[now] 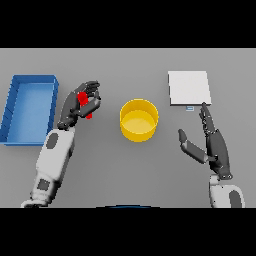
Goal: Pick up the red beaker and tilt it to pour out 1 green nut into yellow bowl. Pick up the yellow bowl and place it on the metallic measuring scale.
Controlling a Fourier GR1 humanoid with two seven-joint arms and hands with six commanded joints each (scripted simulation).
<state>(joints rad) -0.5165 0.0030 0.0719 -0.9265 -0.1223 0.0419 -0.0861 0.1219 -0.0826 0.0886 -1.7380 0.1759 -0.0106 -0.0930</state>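
Red beaker [85,102] is enclosed by the curled fingers of the left hand [82,102], left of one yellow bowl [139,120]. One metallic scale [189,88] is seen beyond the open, empty right hand [212,142].

Counts: one grey table [125,170]; one red beaker [85,102], mostly hidden by curled fingers; one yellow bowl [139,120]; one metallic measuring scale [189,88], a flat pale square plate; one blue tray [29,107], rectangular; two dark hands, left hand [82,101] and right hand [210,142]; two white and grey arms; green nuts can't be made out, none countable
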